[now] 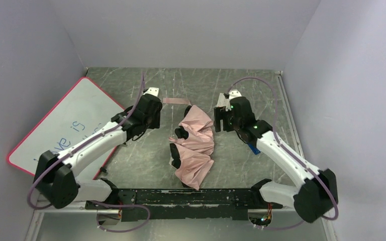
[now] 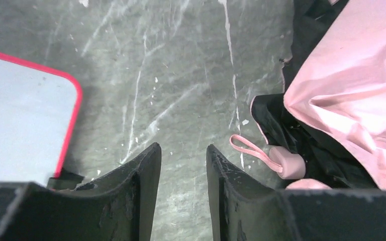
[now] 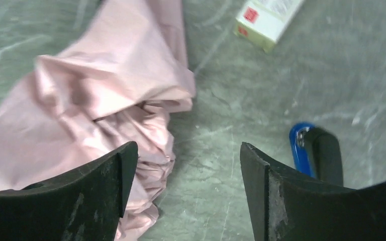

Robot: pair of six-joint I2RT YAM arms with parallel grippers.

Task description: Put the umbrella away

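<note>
Left tool [image 2: 182,150] hovers narrowly parted and empty over the surface [image 2: 181,75] beside the pink strap [image 2: 251,150] of the umbrella [image 1: 196,145], right tool [image 3: 188,150] hovers wide and empty at its other side, umbrella lies crumpled pink-side-up mid-surface between both arms, whiteboard [image 1: 65,125] far left, blue item [image 3: 296,143] near right tool.

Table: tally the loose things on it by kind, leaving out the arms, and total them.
Umbrella: 1
Whiteboard: 1
Small white box: 1
Blue-and-black item: 1
Total: 4
</note>
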